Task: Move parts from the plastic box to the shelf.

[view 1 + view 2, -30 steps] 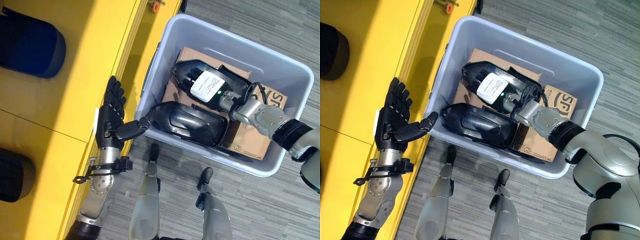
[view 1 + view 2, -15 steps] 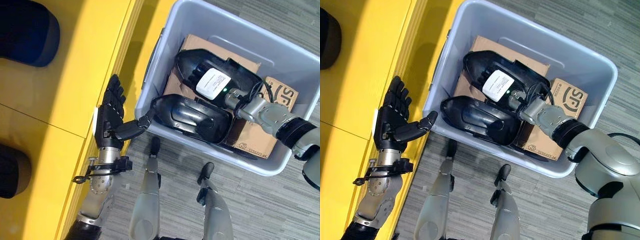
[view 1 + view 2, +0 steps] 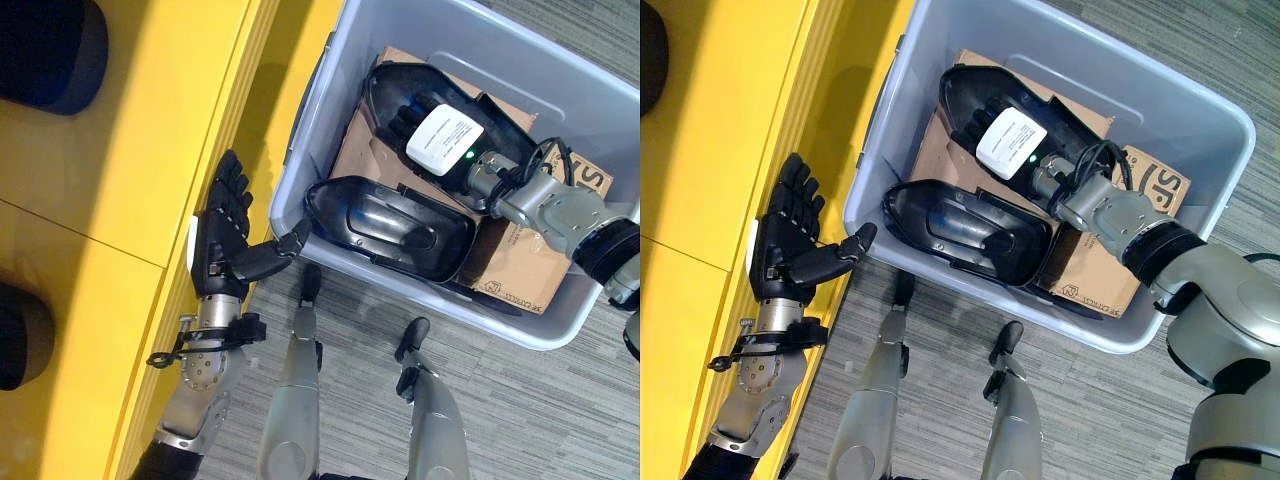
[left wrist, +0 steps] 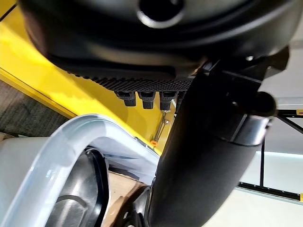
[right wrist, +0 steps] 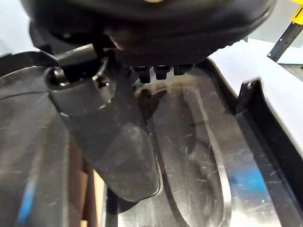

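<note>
A: What are we moving?

B: Two black moulded parts in the box [image 3: 330,75]. The far part [image 3: 400,85] lies on cardboard [image 3: 365,150] deep in the box, and the near part [image 3: 390,222] sits against the box's front wall. Neither is on the shelf [image 3: 150,150] yet.

A: How will they handle?

B: We judge them stiff, hollow plastic shells, light for their size, glossy and so slippery. They're long, so they may swing if held at one end. We'd take hold at a rim or edge, thumb inside the hollow and fingers outside, close to the middle.

A: Right hand?

B: The right hand [image 3: 440,135] is reaching into the far part, palm down, with a white cover on its back. In the wrist view the thumb [image 5: 113,142] hangs over the shiny inner surface and the fingertips [image 5: 161,72] show just past the palm. We can't tell whether they're clamped on anything or merely resting there.

A: Left hand?

B: The left hand [image 3: 222,245] is outside the box, between the shelf edge and the box. Fingers are straight and spread, pointing along the shelf, and it holds nothing. Its thumb [image 3: 270,255] sticks out toward the box's near corner, tip touching or just beside the wall; we can't say which.

A: Arm pose?

B: The right arm stretches across from the right, wrist bent down into the box. The left forearm rises straight alongside the shelf.
</note>
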You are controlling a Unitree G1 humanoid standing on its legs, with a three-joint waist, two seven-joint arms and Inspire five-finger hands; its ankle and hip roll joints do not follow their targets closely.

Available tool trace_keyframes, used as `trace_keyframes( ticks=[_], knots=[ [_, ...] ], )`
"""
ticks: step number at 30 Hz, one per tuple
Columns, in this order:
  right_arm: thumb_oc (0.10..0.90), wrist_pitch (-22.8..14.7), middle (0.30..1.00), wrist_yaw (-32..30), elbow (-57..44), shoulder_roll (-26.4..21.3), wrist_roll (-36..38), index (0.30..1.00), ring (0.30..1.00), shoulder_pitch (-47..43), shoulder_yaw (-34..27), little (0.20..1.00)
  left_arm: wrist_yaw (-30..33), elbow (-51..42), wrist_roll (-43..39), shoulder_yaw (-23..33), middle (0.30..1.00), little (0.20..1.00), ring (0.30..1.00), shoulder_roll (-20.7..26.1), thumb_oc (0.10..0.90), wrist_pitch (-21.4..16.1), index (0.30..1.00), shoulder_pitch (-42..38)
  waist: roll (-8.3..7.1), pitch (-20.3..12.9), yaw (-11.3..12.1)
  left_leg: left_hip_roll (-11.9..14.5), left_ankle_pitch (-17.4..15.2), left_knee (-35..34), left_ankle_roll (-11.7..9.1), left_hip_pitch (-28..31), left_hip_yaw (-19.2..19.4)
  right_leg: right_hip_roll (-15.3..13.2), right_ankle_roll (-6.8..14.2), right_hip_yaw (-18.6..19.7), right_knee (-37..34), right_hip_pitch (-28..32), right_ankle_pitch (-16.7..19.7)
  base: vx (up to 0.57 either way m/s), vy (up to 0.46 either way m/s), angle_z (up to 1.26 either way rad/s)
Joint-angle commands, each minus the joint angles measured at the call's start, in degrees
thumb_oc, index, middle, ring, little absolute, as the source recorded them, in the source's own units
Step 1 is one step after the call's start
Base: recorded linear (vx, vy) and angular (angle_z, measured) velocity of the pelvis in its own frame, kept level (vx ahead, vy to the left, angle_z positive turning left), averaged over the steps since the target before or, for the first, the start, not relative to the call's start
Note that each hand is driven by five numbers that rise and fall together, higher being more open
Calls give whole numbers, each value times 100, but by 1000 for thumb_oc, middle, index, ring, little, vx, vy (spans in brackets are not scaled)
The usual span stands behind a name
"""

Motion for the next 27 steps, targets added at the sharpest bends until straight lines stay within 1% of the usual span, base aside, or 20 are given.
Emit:
trace_keyframes(
  ticks=[1,4,6,7,12,14,15,17,21,27],
  knots=[
    [900,339,1000,54,611,-548,301,1000,1000,-995,472,1000,76,-976,27,269,1000,1000,1000,110,900,-696,1000,-147,-206,107,65,118,-760,307,-97,265,92,24,16,163,-524,449,153,25,-2,3],
    [900,360,1000,38,944,-414,587,1000,1000,-1003,363,1000,74,-970,-8,237,1000,1000,1000,91,900,-725,1000,-185,-207,107,105,101,-764,310,-89,203,67,31,21,137,-563,437,157,0,0,0],
    [900,400,1000,-34,1228,-320,866,1000,1000,-940,145,1000,83,-962,-30,209,1000,1000,1000,72,900,-740,1000,-223,-190,107,123,92,-761,316,-82,162,55,30,22,128,-570,426,156,6,1,2],
    [900,397,1000,-40,1237,-314,867,1000,1000,-936,141,1000,84,-961,-30,208,1000,1000,1000,77,900,-741,1000,-224,-193,107,125,92,-762,319,-82,161,55,30,22,128,-570,426,156,11,0,4],
    [900,532,1000,-411,2035,68,1701,1000,1000,-832,-676,1000,136,-955,-64,123,1000,1000,1000,22,900,-765,1000,-318,-135,107,181,50,-768,330,-53,74,51,27,15,100,-556,358,176,13,18,4],
    [900,535,1000,-516,2265,229,1939,1000,1000,-866,-860,1000,158,-954,-64,98,1000,1000,1000,34,900,-759,1000,-356,-124,107,207,43,-774,332,-45,44,45,29,15,97,-581,348,186,6,12,2],
    [900,534,1000,-516,2265,229,1939,1000,1000,-866,-860,1000,158,-954,-64,98,1000,1000,1000,34,900,-759,1000,-356,-124,107,206,43,-774,332,-45,44,45,29,15,98,-581,348,186,0,0,0],
    [900,538,1000,-645,2580,419,2264,1000,1000,-1018,-1033,1000,167,-958,-58,31,1000,1000,1000,32,900,-762,1000,-421,-88,107,244,14,-783,336,-25,-24,24,27,21,77,-605,320,192,0,0,0],
    [900,532,1000,-719,2715,504,2486,1000,1000,-1124,-1131,1000,171,-957,-70,5,1000,1000,1000,43,900,-779,1000,-456,-65,107,271,-14,-792,348,-21,-62,4,19,25,51,-627,321,186,0,0,0],
    [900,506,1000,-847,2561,623,2685,1000,1000,-1421,-1100,1000,222,-945,-65,-8,1000,1000,1000,52,900,-799,1000,-545,-72,107,295,-51,-810,359,-10,-106,-11,12,32,25,-649,315,185,0,0,0]
  ],
)
